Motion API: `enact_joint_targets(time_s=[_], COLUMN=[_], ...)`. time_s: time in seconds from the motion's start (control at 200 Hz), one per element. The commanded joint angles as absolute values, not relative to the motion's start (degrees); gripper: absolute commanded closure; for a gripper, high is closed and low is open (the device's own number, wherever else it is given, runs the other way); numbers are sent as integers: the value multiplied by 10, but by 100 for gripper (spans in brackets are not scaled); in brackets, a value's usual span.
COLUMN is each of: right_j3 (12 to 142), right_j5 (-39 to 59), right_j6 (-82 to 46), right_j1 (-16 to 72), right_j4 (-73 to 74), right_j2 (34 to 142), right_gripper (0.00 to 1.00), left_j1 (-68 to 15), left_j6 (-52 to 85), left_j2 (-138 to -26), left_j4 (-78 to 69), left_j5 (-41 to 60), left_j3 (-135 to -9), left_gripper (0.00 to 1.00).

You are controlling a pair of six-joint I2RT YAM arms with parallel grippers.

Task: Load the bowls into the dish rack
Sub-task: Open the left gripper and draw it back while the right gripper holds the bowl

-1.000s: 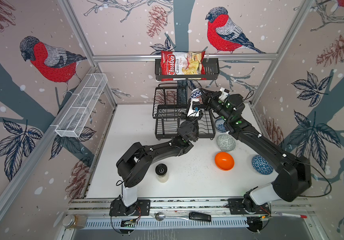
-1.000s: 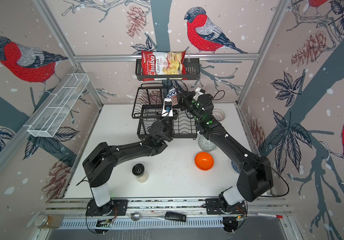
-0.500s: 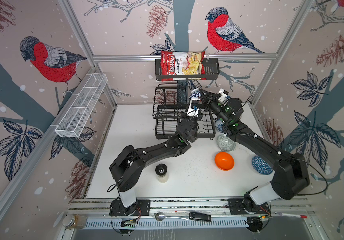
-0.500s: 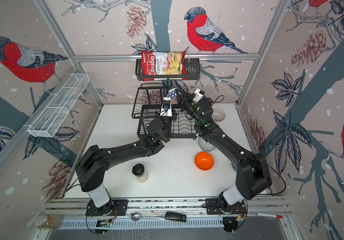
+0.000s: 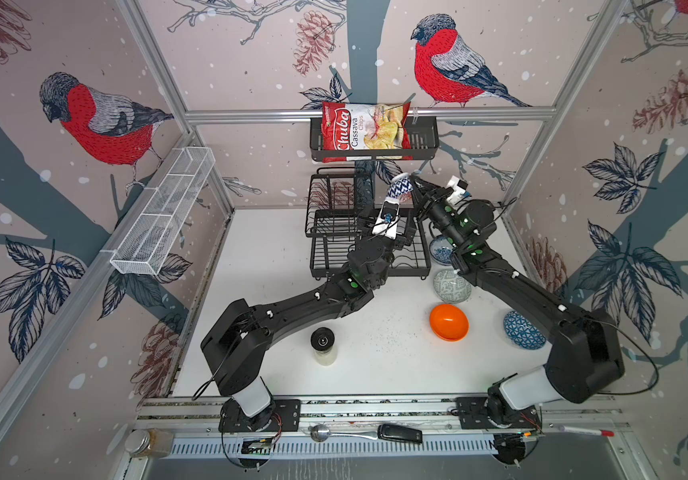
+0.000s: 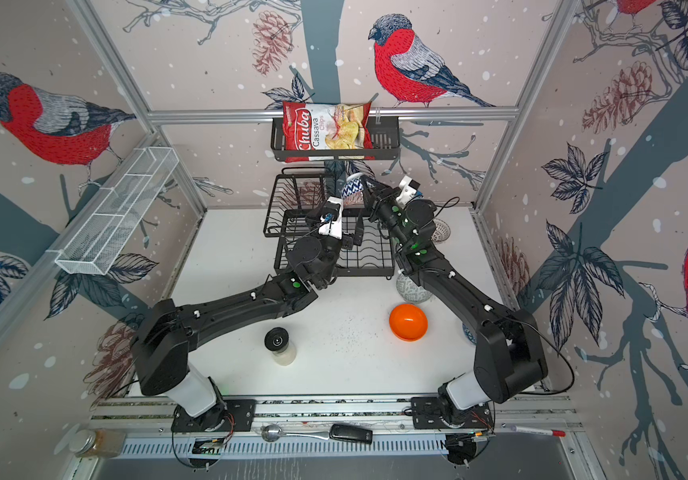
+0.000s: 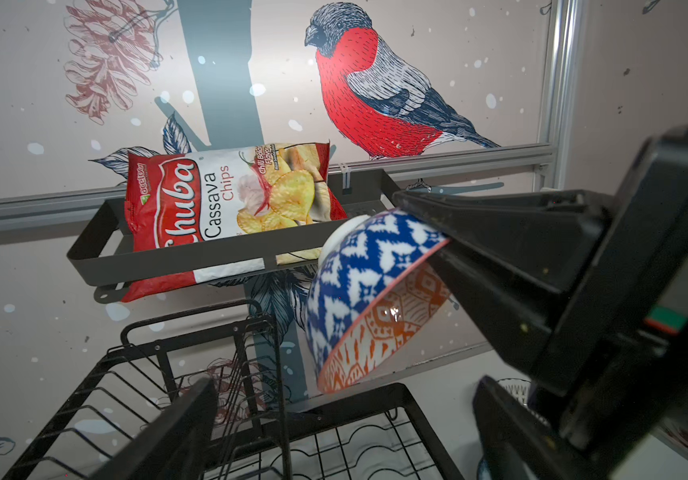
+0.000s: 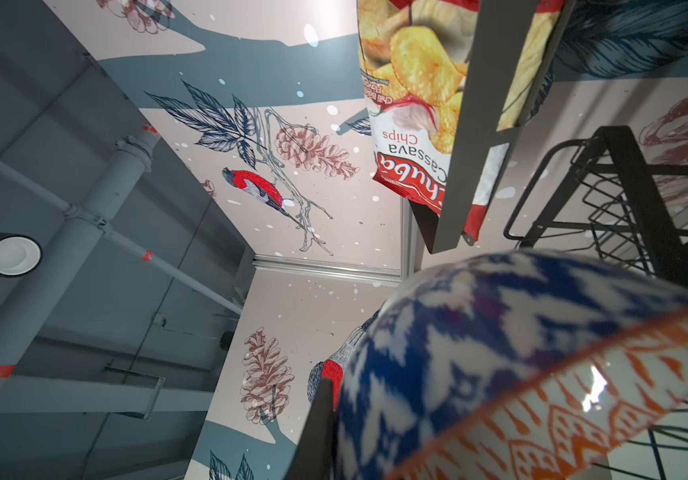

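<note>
My right gripper is shut on the rim of a bowl, blue-white outside and orange-patterned inside. It holds the bowl tilted in the air above the black wire dish rack. The left wrist view shows the bowl pinched between the right fingers. My left gripper is open and empty below the bowl, over the rack's lower tray. On the table to the right lie a grey-green bowl, an orange bowl and two blue-white bowls.
A black wall basket with a chips bag hangs just above the rack. A white mesh shelf is on the left wall. A shaker jar stands mid-table. A white lattice bowl sits behind the right arm.
My left gripper has gone from shut to wide open and now stands apart from the bowl. The right gripper has kept its grip and carried the bowl slightly to the right.
</note>
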State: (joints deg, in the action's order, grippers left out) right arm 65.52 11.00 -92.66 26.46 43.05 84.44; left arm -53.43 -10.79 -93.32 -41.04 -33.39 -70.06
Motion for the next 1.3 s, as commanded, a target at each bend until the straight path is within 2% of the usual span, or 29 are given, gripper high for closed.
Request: enact_joint_targets(time_s=[0.0, 0.195, 0.405, 0.66, 1.001, 1.296], right_j3=[648, 628, 584, 506, 443, 446], right_j5=[105, 105, 105, 92, 66, 71], right_j6=[-906, -889, -864, -787, -751, -783], right_j1=[252, 232, 233, 248, 260, 255], right_j4=[483, 470, 512, 544, 540, 609], right_j2=[823, 806, 808, 778, 769, 863], right_gripper=[100, 100, 100, 100, 100, 100], left_j1=[-534, -529, -486, -434, -359, -314], left_j6=[-69, -30, 44, 75, 98, 83], left_j2=[-904, -848, -820, -794, -797, -824], left_j4=[-333, -210, -9, 113, 128, 108], left_j5=[-280, -219, -150, -100, -13, 6], left_j3=[-700, -704, -788, -825, -827, -845], left_gripper=[2, 2, 2, 2, 2, 2])
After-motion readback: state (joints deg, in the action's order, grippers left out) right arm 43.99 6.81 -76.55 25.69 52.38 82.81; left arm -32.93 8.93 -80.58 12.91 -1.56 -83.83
